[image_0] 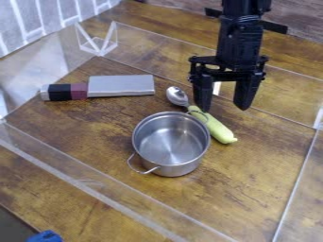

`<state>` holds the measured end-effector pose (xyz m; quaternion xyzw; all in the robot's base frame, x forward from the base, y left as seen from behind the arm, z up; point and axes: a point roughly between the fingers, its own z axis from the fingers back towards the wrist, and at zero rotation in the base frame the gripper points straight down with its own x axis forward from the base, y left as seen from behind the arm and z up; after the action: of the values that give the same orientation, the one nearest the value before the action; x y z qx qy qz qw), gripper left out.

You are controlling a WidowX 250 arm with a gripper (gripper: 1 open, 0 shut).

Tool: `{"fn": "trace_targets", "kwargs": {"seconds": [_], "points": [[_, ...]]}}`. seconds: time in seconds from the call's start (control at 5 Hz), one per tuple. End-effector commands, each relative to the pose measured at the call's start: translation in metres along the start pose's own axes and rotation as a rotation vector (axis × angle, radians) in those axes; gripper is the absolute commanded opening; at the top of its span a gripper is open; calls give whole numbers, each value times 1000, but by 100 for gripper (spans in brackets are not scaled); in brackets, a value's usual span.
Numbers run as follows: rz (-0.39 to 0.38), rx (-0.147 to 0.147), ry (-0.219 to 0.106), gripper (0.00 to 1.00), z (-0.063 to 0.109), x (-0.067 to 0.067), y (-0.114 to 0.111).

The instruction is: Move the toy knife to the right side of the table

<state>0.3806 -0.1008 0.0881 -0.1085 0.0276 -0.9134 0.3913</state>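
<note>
The toy knife (98,88) lies flat on the left part of the dark wood table (76,142), its light grey blade pointing right and its maroon and black handle pointing left. My gripper (224,100) hangs open to the right of it, fingers pointing down, nothing between them. It hovers just above the small metal spoon (178,95) and the yellow-green toy piece (214,126), well apart from the knife.
A metal pot (171,143) with a small handle stands in the middle, in front of the spoon. Low clear acrylic walls (76,180) edge the table, with a clear stand (94,38) at the back left. A blue object (45,236) shows at the bottom edge.
</note>
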Motion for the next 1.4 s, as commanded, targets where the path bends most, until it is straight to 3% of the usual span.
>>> {"fn": "trace_targets", "kwargs": {"seconds": [0.0, 0.2, 0.4, 0.8, 1.0, 1.2], "points": [[14, 17, 15, 100, 14, 14, 7], [15, 16, 12, 100, 27, 11, -9], [-3, -16, 6, 100, 26, 13, -13], [-53, -77, -1, 100, -3, 9, -10], [-34, -99, -12, 100, -20, 11, -14], [-16, -63, -14, 100, -7, 9, -29]]}}
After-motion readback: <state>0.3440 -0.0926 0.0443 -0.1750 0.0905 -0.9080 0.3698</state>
